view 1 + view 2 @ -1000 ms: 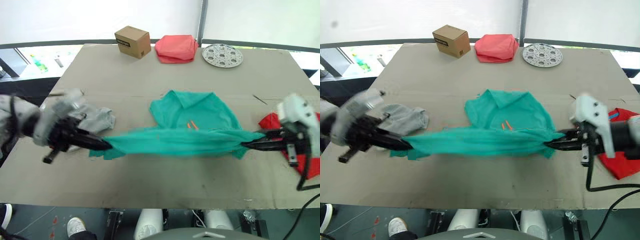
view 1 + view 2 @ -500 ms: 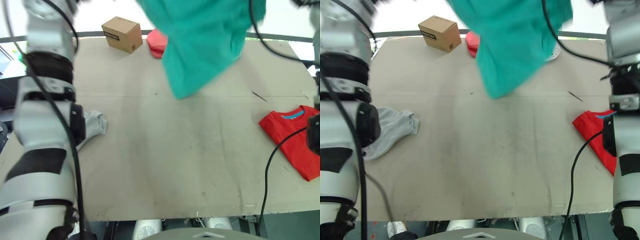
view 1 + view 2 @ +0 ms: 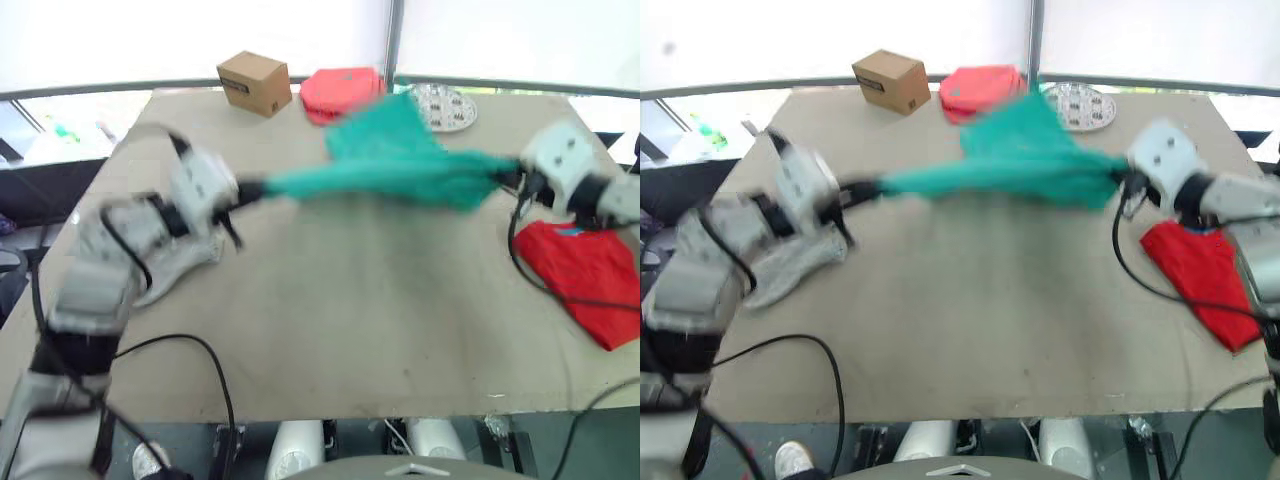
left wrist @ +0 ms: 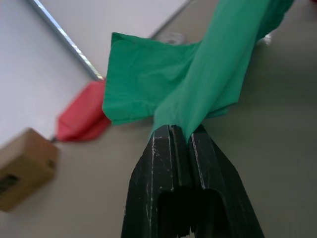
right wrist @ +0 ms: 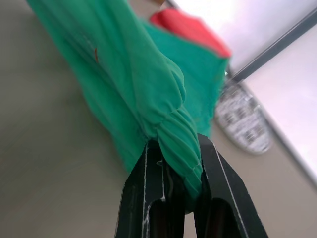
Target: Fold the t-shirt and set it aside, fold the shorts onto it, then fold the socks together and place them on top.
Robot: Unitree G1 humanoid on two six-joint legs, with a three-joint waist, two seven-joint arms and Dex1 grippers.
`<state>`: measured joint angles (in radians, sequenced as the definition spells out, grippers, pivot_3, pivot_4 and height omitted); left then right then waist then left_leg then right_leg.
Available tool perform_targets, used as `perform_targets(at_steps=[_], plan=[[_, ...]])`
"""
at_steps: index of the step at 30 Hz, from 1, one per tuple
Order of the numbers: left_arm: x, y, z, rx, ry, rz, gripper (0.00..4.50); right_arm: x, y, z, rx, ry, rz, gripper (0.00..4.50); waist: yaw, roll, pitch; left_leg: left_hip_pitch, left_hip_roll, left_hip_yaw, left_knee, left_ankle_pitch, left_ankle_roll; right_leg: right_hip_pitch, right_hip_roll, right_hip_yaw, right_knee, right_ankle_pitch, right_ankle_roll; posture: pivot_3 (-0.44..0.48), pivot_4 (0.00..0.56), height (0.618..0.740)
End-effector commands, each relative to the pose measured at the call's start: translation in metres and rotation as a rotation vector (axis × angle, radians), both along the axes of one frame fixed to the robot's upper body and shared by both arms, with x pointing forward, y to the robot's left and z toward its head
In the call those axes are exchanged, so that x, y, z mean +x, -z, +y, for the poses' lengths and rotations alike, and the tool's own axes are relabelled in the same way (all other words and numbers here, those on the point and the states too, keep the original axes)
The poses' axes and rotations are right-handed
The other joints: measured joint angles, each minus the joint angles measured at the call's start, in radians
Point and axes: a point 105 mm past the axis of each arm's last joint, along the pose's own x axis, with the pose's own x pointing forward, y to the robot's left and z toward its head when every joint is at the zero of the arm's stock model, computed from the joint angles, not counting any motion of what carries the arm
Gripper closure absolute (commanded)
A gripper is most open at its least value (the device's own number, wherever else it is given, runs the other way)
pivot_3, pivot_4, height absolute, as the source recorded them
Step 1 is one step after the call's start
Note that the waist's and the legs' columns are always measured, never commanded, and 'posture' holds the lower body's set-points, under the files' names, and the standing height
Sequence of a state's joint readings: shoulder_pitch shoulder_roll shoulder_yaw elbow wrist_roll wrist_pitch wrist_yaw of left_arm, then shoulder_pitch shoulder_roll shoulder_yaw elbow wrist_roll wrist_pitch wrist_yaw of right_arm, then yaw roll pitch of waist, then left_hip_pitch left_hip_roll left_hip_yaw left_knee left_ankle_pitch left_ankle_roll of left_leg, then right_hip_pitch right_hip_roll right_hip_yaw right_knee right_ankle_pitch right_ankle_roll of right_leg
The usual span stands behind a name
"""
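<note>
Lowered since before, shorts (image 3: 400,170) hang stretched between both grippers, apparently airborne.

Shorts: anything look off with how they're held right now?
The shorts hang stretched between the left gripper and right gripper, bunched into a rope, not spread flat. The t-shirt lies folded near the right edge; the socks lie unfolded.

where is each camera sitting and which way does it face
Left eye and right eye: on the head, looking forward and down over the table; both arms show, holding the shorts stretched between them.
Left wrist: on the left arm, looking along the left end effector, shut on the shorts.
Right wrist: on the right arm, looking along the right end effector, shut on the gathered waistband.
Shared: both wrist views show the shorts and the salmon-pink cloth.
</note>
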<state>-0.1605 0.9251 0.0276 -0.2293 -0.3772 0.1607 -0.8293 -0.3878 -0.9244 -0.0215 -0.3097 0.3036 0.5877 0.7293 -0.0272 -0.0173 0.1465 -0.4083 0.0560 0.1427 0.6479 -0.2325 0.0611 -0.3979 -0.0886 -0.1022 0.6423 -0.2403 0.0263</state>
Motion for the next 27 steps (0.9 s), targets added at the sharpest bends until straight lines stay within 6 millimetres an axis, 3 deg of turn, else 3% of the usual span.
perform_targets(at_steps=[1,5,12,14,18,20,23,27], plan=[[-0.040,0.028,0.006,0.118,0.044,0.140,4.45,-0.018,0.011,-0.024,-0.010,0.105,0.069,4.50,0.003,0.000,0.000,0.001,0.000,0.000,0.000,0.000,0.000,0.000,0.000,0.000,0.000,-0.001,-0.002,0.000,0.150,0.740],[-0.075,0.062,0.019,0.227,0.054,0.297,4.45,-0.051,0.040,-0.018,0.033,0.071,0.200,4.50,0.019,0.002,-0.001,-0.003,0.000,-0.001,0.000,0.000,0.000,-0.004,-0.001,0.000,0.000,0.000,-0.004,0.000,0.150,0.740],[-0.101,0.067,0.026,0.199,0.080,0.324,4.45,-0.107,0.073,-0.008,-0.025,-0.019,0.312,4.50,0.041,0.004,-0.006,-0.007,0.000,-0.004,-0.002,-0.003,0.004,-0.006,-0.001,-0.004,-0.003,-0.002,-0.004,0.000,0.150,0.740],[-0.102,0.068,0.031,0.202,0.070,0.321,4.45,-0.111,0.074,-0.006,-0.035,-0.038,0.295,4.50,0.041,0.004,-0.007,-0.007,0.000,-0.004,-0.002,-0.003,0.004,-0.006,-0.001,-0.004,-0.003,-0.004,-0.002,0.000,0.150,0.740],[-0.083,0.056,0.040,0.217,0.018,0.166,4.45,-0.092,0.062,-0.009,-0.122,-0.038,0.114,4.50,0.041,0.004,-0.008,-0.006,0.000,-0.005,0.000,-0.004,0.005,-0.006,-0.001,-0.005,-0.004,-0.004,-0.002,0.000,0.150,0.740],[-0.080,0.055,0.045,0.220,0.004,0.142,4.45,-0.090,0.062,-0.008,-0.093,-0.044,0.112,4.50,0.041,0.003,-0.009,-0.006,0.000,-0.005,0.000,-0.004,0.005,-0.006,-0.001,-0.006,-0.005,-0.004,-0.002,0.000,0.150,0.740],[-0.092,0.064,0.049,0.248,0.027,0.208,4.45,-0.116,0.084,-0.005,-0.091,-0.124,0.268,4.50,0.043,-0.001,-0.012,-0.007,0.000,-0.006,-0.001,-0.005,0.007,-0.006,-0.001,-0.006,-0.005,-0.003,-0.002,0.000,0.150,0.740],[-0.119,0.072,0.048,0.206,0.107,0.411,4.45,-0.135,0.094,-0.004,-0.049,-0.162,0.376,4.50,0.040,-0.001,-0.012,-0.007,0.000,-0.006,-0.001,-0.006,0.006,-0.006,0.000,-0.007,-0.005,-0.004,-0.008,0.000,0.150,0.740]])
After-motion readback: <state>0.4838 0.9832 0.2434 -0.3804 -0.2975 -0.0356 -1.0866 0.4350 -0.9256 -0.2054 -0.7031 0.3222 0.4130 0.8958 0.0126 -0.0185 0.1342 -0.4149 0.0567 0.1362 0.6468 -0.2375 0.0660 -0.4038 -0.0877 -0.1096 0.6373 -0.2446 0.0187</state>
